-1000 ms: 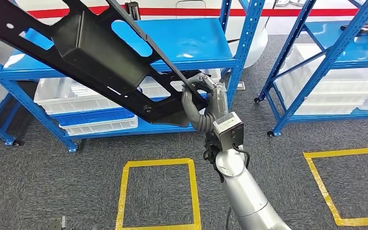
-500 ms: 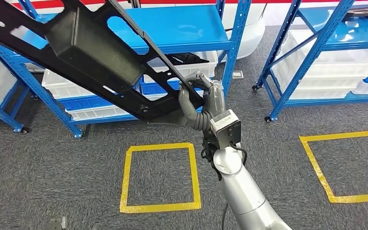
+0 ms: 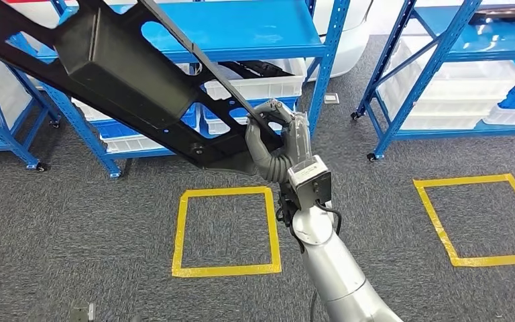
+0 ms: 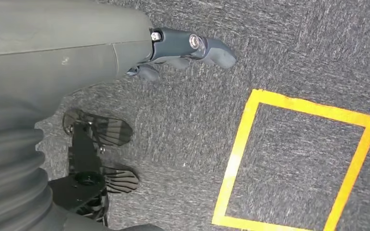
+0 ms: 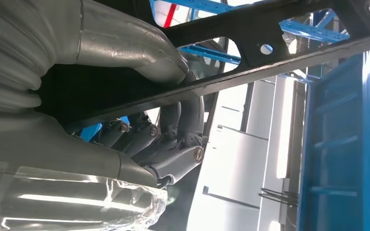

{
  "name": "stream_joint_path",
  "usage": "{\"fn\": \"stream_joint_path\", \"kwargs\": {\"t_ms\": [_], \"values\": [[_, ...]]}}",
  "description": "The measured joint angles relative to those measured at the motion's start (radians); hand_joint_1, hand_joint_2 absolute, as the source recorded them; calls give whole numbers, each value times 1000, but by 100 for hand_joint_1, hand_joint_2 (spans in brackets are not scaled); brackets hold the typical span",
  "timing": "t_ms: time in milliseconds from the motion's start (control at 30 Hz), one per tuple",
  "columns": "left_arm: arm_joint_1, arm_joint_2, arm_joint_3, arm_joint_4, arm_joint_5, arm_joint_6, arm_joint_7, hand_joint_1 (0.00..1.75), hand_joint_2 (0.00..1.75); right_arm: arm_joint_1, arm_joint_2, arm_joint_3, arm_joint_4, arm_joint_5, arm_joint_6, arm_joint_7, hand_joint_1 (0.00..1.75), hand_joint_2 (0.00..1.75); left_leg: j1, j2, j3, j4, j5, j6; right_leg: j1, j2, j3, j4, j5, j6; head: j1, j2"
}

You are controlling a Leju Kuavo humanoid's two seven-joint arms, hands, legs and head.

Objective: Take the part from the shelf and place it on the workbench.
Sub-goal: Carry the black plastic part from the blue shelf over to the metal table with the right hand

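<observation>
A long black part [image 3: 127,74], a flat frame with cut-outs and a boxy block on it, slants from the upper left down to the middle of the head view, in the air in front of the blue shelf [image 3: 261,40]. My right hand [image 3: 278,137] grips its lower end, thumb under one edge and fingers wrapped over it. The right wrist view shows the same hold from close by, with my right hand [image 5: 164,139] clasped on the part's [image 5: 270,53] black bar. My left hand [image 4: 173,45] hangs over the grey carpet, holding nothing, its fingers loosely apart.
White bins [image 3: 255,87] sit on the shelf's lower levels. A second blue rack [image 3: 442,60] with white bins stands to the right. Two yellow tape squares [image 3: 224,231] [image 3: 476,221] mark the carpet. Another square [image 4: 294,163] lies below my left hand.
The whole picture has shifted: shelves and floor squares slid up the frame, so the camera moved. My right hand kept its hold on the part.
</observation>
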State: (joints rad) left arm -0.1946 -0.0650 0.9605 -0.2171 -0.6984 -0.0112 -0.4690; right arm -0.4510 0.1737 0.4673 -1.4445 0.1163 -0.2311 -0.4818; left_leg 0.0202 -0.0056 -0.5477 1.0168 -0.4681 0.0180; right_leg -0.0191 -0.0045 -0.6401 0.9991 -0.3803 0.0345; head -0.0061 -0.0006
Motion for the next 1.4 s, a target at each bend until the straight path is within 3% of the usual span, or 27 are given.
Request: {"fn": "stream_joint_path", "kwargs": {"t_ms": [67, 133, 167, 233, 267, 300, 367, 400, 467, 500, 567, 633, 667, 700, 733, 800, 867, 900, 967, 1033, 1100, 1167, 1200, 1233, 1267, 1333, 1400], "values": [[-5, -3, -1, 0, -8, 2, 4, 0, 175, 2, -3, 0, 0, 1, -8, 0, 175, 175, -1, 5, -26, -7, 29, 21, 1, 1, -35, 67, -67, -10, 4, 0], [-9, -4, -2, 0, -13, 6, 6, 0, 175, 6, -7, -1, 0, 0, -12, 0, 175, 175, -8, 7, -63, -7, 59, 31, 0, 1, -80, 204, -160, -23, 7, 0], [-9, -5, -2, 0, -16, 7, 7, 0, 175, 8, -10, -2, 0, 0, -14, 0, 175, 175, -11, 8, -82, -6, 73, 32, 0, 2, -91, 268, -183, -21, 7, 0], [-10, -8, -6, 0, -21, 11, 7, 0, 175, 15, -17, -4, 0, 0, -20, 0, 175, 175, -18, 9, -120, -6, 102, 32, 2, 2, -68, 312, -167, -6, 8, 0], [-11, -10, -9, 0, -25, 12, 8, 0, 175, 18, -19, -4, 0, -1, -23, 0, 175, 175, -21, 9, -138, -5, 116, 32, 5, 2, -31, 282, -144, -2, 8, 0], [-11, -12, -13, 0, -28, 13, 8, 0, 175, 20, -21, -5, -1, -1, -26, 0, 175, 175, -23, 8, -152, -5, 130, 30, 10, 2, 25, 219, -131, -6, 9, 0], [-11, -16, -19, 0, -31, 15, 7, 0, 175, 22, -23, -5, -8, 0, -30, -1, 175, 175, -27, 8, -172, -8, 155, 23, 21, 0, 137, 57, -152, -28, 6, 0], [-12, -18, -21, 0, -31, 15, 4, 0, 175, 24, -23, -5, -11, 0, -32, -1, 175, 175, -26, 9, -175, -13, 168, 17, 25, 0, 168, -1, -166, -39, 5, 0], [-11, -18, -24, 0, -33, 16, -7, 0, 175, 31, -25, -6, -16, 0, -37, -3, 175, 175, -20, 11, -176, -32, 192, 1, 24, 1, 170, -38, -159, -52, 2, 0], [-10, -18, -25, 0, -34, 15, -13, 0, 175, 35, -26, -7, -17, 3, -40, -4, 175, 175, -16, 11, -179, -34, 190, -6, 20, 0, 169, -44, -147, -60, 3, 0], [-6, -18, -27, 0, -34, 15, -20, 0, 175, 44, -26, -7, -18, 13, -48, -8, 175, 175, -10, 7, -198, 13, 129, -21, 8, -4, 164, -50, -120, -75, 1, 0], [-3, -18, -28, 0, -34, 17, -22, 0, 175, 55, -25, -7, -19, 26, -58, -12, 175, 175, -2, 6, -234, 146, 29, -36, 6, -10, 151, -50, -103, -80, -2, 0], [-2, -18, -29, 0, -34, 17, -22, 0, 175, 61, -26, -7, -19, 31, -60, -14, 175, 175, 2, 6, -249, 214, 0, -44, 6, -14, 143, -49, -97, -77, -2, 0], [-2, -18, -29, 0, -33, 18, -22, 0, 175, 67, -26, -7, -20, 35, -62, -15, 175, 175, 6, 6, -252, 257, -9, -50, 6, -20, 136, -48, -92, -75, -2, 0], [-1, -18, -29, 0, -32, 19, -22, 0, 175, 73, -26, -7, -21, 39, -63, -15, 175, 175, 10, 8, -235, 258, 0, -55, 5, -26, 130, -46, -89, -72, -2, 0], [0, -18, -29, 0, -29, 19, -23, 0, 175, 82, -25, -7, -26, 45, -64, -15, 175, 175, 16, 25, -144, 149, 35, -61, 2, -38, 122, -38, -88, -66, -2, 0], [0, -17, -29, 0, -24, 19, -26, 0, 175, 85, -24, -6, -32, 48, -65, -15, 175, 175, 10, 51, -62, 31, 50, -53, 6, -49, 115, -29, -88, -59, -1, 0], [0, -16, -29, 0, -21, 19, -27, 0, 175, 85, -24, -5, -34, 49, -65, -15, 175, 175, 5, 58, -47, 4, 50, -45, 10, -54, 113, -26, -88, -53, 1, 0], [2, -14, -29, 0, -16, 19, -32, 0, 175, 86, -23, -2, -35, 49, -64, -16, 175, 175, -2, 49, -52, -4, 54, -25, 15, -66, 111, -27, -85, -41, 5, 0], [3, -14, -29, 0, -12, 21, -36, 0, 175, 86, -23, 0, -35, 48, -63, -16, 175, 175, 0, 35, -55, -19, 64, -6, 15, -54, 96, -7, -101, -34, 5, 0], [3, -15, -29, 0, -11, 22, -39, 0, 175, 85, -25, 1, -35, 47, -62, -17, 175, 175, 3, 19, -60, -29, 76, 12, 11, -21, 50, 89, -153, -40, 7, 0], [4, -15, -29, 0, -11, 22, -40, 0, 175, 87, -28, 2, -35, 46, -62, -17, 175, 175, 1, 1, -71, -30, 84, 18, 8, -3, -18, 238, -211, -45, 10, 0], [5, -15, -29, 0, -11, 22, -40, 0, 175, 89, -31, 3, -35, 45, -62, -17, 175, 175, 0, -10, -75, -30, 87, 19, 7, -1, -40, 286, -224, -42, 10, 0], [6, -15, -29, 0, -11, 22, -40, 0, 175, 90, -33, 3, -35, 45, -62, -17, 175, 175, -1, -21, -78, -29, 91, 17, 7, 0, -41, 291, -220, -36, 10, 0], [7, -16, -29, 0, -11, 22, -40, 0, 175, 90, -34, 4, -35, 45, -62, -17, 175, 175, -1, -33, -80, -29, 94, 14, 6, 3, -19, 247, -198, -27, 10, 0], [8, -16, -29, 0, -11, 22, -40, 0, 175, 89, -34, 7, -35, 45, -62, -17, 175, 175, -2, -57, -84, -26, 99, 6, 0, 30, 58, 93, -140, -15, 12, 0], [9, -15, -28, 0, -5, 22, -42, 0, 175, 89, -33, 11, -35, 45, -61, -17, 175, 175, -6, -74, -94, -21, 105, -4, -4, 55, 101, 0, -108, -17, 11, 0]]}}
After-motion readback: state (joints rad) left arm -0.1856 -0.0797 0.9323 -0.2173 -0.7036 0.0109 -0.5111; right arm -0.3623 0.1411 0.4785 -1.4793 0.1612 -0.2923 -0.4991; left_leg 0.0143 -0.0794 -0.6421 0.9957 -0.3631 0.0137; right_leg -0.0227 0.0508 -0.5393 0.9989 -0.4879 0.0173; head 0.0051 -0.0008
